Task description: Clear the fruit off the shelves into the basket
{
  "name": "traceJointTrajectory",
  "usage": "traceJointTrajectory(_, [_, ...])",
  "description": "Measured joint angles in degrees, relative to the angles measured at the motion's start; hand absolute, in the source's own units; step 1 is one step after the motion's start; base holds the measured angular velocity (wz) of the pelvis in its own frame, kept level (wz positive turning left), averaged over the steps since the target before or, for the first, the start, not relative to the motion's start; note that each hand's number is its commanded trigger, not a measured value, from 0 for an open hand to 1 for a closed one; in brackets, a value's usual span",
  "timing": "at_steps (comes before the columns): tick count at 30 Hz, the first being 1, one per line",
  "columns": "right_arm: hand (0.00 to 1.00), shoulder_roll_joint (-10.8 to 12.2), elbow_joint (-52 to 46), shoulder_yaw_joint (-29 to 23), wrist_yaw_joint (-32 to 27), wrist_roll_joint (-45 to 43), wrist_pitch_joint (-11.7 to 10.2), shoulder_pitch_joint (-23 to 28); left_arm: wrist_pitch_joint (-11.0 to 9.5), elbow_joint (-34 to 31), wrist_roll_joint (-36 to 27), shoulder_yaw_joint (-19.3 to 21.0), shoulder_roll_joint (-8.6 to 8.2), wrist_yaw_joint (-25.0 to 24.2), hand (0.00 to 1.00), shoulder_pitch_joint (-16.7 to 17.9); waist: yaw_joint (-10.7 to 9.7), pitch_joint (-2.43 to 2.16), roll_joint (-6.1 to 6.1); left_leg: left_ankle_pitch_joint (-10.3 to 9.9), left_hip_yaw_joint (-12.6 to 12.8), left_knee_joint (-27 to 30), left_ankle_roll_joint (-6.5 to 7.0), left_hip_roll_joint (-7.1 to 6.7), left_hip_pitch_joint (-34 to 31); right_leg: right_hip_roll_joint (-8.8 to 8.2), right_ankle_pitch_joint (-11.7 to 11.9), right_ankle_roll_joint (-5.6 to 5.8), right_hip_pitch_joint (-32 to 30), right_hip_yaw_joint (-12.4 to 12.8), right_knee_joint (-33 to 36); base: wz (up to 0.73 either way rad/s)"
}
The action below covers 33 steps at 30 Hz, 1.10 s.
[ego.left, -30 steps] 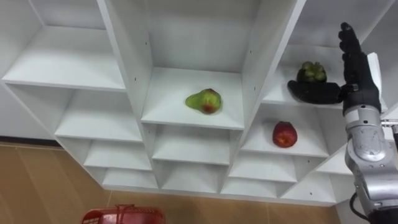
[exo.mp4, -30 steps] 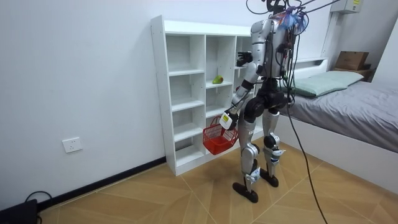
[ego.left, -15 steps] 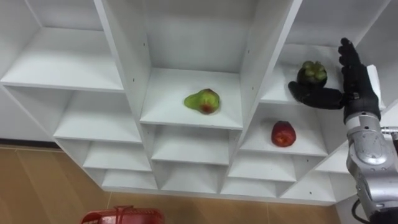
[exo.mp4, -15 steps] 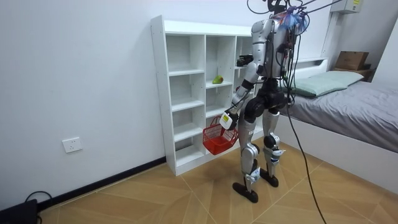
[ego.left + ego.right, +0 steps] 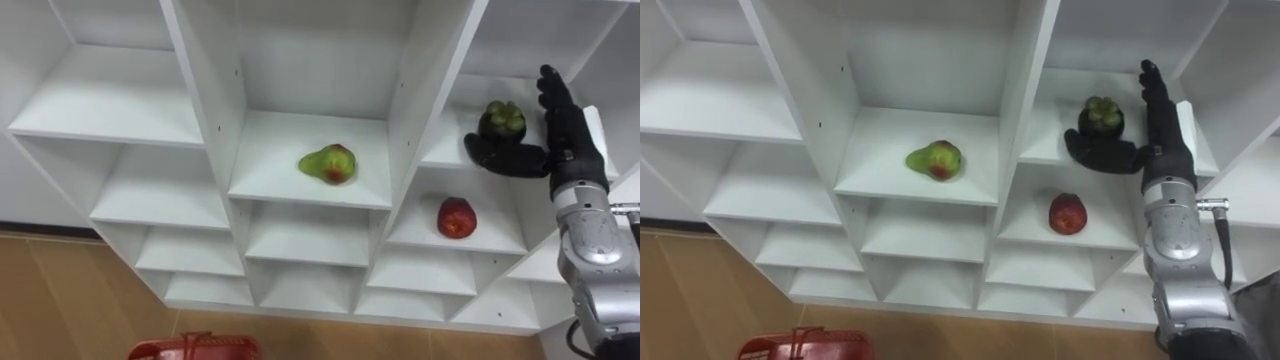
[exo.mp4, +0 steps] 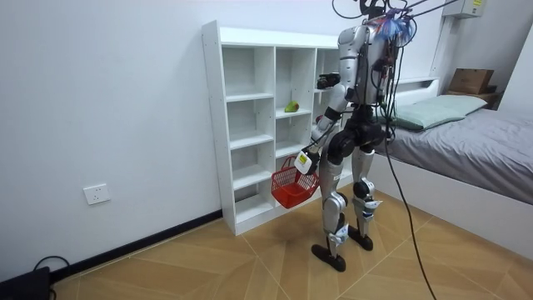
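the robot is standing before a white closet (image 5: 420, 90) of open shelves, holding its right hand (image 5: 566, 135) up at the 3 o'clock side of a dark round fruit (image 5: 502, 120) in the right column, the hand open with its thumb lying just below the fruit. a red apple (image 5: 456, 217) is sitting one shelf down at 7 o'clock from that fruit, and a green-red pear (image 5: 327, 163) is lying at its 9 o'clock. a red basket (image 6: 291, 187) is hanging low by the left hand (image 6: 305, 160); i cannot tell whether that hand is closed.
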Motion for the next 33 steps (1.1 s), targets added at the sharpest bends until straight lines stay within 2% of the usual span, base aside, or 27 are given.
traceJointTrajectory(1, [0.01,0.0,0.0,0.1,0.0,-0.1,0.1,0.0,0.0,0.0,0.0,0.0,0.02,0.0,1.0,0.0,0.0,0.01,-0.02,0.0,0.0,0.0,0.0,0.0,0.0,0.0,0.0,0.0,0.0,0.0,0.0,0.0])
traceJointTrajectory(2, [0.49,0.0,0.0,0.2,0.0,-0.1,0.3,0.0,0.0,-0.1,0.0,0.0,0.04,0.0,1.0,0.0,0.1,0.07,-0.11,0.0,0.0,0.1,0.0,0.0,0.0,0.0,0.0,0.0,-0.1,0.0,0.0,0.0])
traceJointTrajectory(4, [1.0,0.0,0.0,0.3,0.0,-0.2,0.5,0.0,0.0,-0.1,0.0,0.0,0.07,0.0,1.0,0.0,0.1,0.12,-0.2,0.0,-0.1,0.2,0.0,0.0,0.0,0.01,0.0,0.0,-0.2,0.0,0.0,0.0])
traceJointTrajectory(20, [1.0,-0.6,0.1,-0.8,0.0,-6.2,0.6,-1.5,0.4,-0.1,0.0,-0.2,0.15,0.3,1.0,0.0,-0.2,-0.03,-0.44,0.0,-0.7,0.2,0.0,-0.03,-0.1,0.05,0.0,0.0,0.3,-0.2,-0.2,0.0])
traceJointTrajectory(33, [1.0,-0.6,0.3,-0.7,2.5,-6.7,0.8,-1.5,0.4,-0.3,0.1,-0.2,0.17,0.3,1.0,0.0,-0.1,-0.24,-0.64,0.0,-0.9,0.4,0.0,-0.04,0.0,0.01,0.0,-0.01,0.6,-0.6,-0.1,0.01])
